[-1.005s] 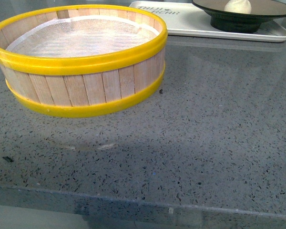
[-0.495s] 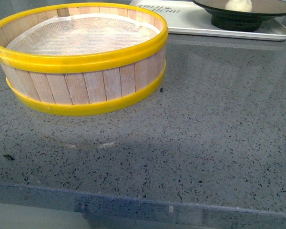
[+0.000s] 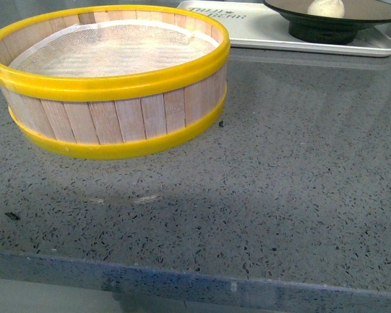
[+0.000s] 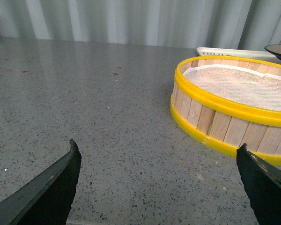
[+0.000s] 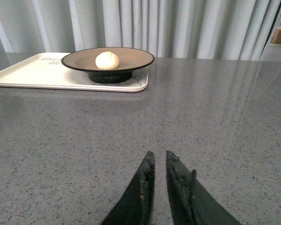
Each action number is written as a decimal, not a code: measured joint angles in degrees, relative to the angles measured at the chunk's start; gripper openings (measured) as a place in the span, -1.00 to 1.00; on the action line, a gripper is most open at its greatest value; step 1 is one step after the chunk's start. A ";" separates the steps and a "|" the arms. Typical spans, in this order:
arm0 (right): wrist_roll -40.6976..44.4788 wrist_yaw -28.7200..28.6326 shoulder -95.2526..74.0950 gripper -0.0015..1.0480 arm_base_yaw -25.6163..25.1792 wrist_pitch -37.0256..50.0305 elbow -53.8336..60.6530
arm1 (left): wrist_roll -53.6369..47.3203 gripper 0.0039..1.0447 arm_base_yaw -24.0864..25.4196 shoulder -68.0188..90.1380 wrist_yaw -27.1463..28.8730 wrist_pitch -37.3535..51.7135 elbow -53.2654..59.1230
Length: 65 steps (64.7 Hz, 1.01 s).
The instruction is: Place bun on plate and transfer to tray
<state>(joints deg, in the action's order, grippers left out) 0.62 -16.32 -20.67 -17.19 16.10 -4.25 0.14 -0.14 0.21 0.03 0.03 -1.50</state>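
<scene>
The bun (image 5: 107, 60) sits near the middle of the plate (image 5: 131, 58), and the plate stands on the right part of the tray (image 5: 33, 72), which lies flat on the grey speckled worktop (image 3: 300, 182). In the front view the tray (image 3: 260, 29) is at the far edge, with the plate (image 3: 371, 10) and bun (image 3: 326, 8) cut off partly by the top of the frame. The yellow-rimmed wooden steamer basket (image 3: 111, 85) stands on the worktop nearer the camera and to the left, well apart from the plate; its white mesh liner (image 3: 111, 49) holds nothing.

The left end effector (image 4: 159, 183) is spread wide, its two dark fingers at opposite sides of its wrist view, holding nothing, with the basket (image 4: 234, 108) ahead of it. The right end effector (image 5: 159, 187) has its fingers almost pressed together, only a thin gap between them, pinching nothing, above bare worktop and well short of the tray
</scene>
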 joint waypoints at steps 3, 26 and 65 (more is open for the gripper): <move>-0.02 1.38 1.18 -0.97 1.51 -0.76 0.37 | 0.00 0.88 0.00 0.00 0.00 0.00 0.00; -0.07 11.39 8.66 -0.97 10.99 -4.85 3.08 | 0.00 0.88 0.00 0.00 -0.02 0.00 0.00; -0.04 16.22 20.41 -0.64 16.98 -16.06 3.93 | -0.02 0.88 0.00 -0.02 0.00 0.00 0.00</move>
<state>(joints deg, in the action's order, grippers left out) 0.58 -0.10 -0.25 -0.21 0.03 -0.32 0.12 -0.14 0.19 0.03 0.03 -1.50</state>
